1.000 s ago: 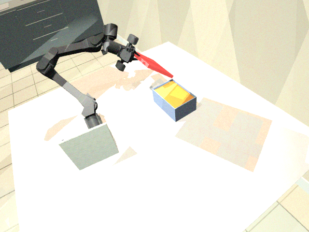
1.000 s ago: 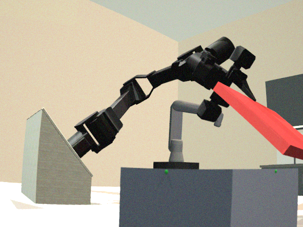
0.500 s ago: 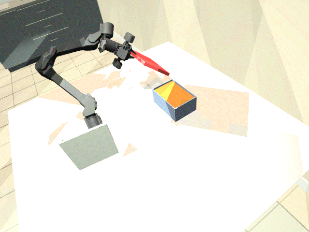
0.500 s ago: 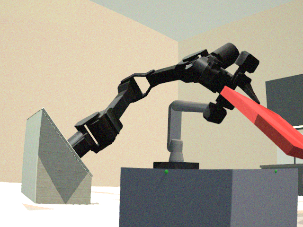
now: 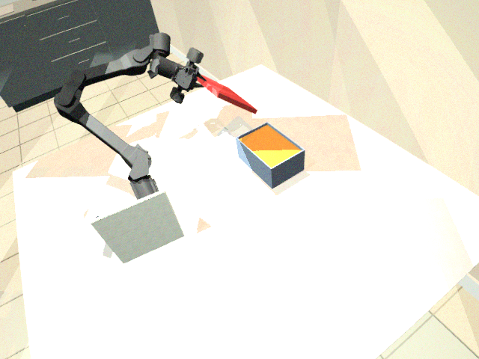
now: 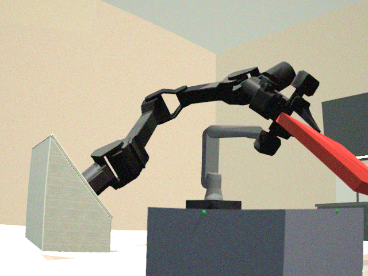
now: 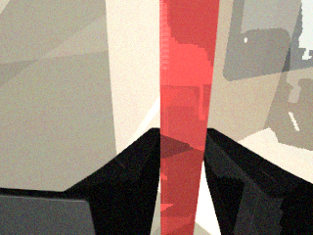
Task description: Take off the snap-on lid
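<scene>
The blue-grey storage box (image 5: 286,170) (image 6: 214,240) stands open on the white table (image 5: 270,270), showing an orange and yellow inside. My gripper (image 5: 197,81) (image 6: 292,117) (image 7: 183,151) is shut on one edge of the red lid (image 5: 228,94) (image 6: 326,151) (image 7: 186,59). It holds the lid in the air, behind and to the left of the box, well above the table. The lid is tilted, sloping down away from the fingers, and I see it edge-on in the wrist view.
The arm's grey wedge-shaped base block (image 5: 137,227) (image 6: 59,207) stands on the table at the front left. A dark cabinet (image 5: 58,38) stands on the floor behind the table. A grey arm-like stand (image 6: 212,166) shows behind the box.
</scene>
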Available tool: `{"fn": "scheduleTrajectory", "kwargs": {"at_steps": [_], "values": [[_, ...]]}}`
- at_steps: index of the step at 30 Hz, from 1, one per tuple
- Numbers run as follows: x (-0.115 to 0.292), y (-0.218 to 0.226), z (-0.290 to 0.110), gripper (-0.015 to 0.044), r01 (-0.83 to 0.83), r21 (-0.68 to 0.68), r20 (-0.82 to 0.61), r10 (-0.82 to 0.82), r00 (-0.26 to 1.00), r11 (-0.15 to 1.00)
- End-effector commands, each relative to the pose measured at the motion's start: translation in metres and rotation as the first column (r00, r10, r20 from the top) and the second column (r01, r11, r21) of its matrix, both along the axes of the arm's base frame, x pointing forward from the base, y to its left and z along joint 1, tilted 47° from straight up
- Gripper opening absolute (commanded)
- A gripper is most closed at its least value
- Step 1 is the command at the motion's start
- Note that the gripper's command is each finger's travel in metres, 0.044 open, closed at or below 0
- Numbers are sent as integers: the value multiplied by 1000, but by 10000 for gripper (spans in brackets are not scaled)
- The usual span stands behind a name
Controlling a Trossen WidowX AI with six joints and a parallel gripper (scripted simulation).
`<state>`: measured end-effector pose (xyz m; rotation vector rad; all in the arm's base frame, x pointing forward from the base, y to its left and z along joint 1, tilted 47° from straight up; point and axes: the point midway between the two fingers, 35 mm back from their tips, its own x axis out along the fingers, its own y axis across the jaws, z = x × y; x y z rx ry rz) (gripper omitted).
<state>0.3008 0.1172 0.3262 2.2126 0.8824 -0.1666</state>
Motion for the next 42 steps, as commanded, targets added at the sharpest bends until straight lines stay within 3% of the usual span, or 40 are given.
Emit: {"fn": "scheduleTrajectory", "kwargs": {"at_steps": [1,13,42], "values": [[-1,3,12,0,12,3,15,-12,1000,1000],[-6,15,25,0,12,5,16,-12,1000,1000],[-7,32,4,0,12,7,17,-12,1000,1000]]}}
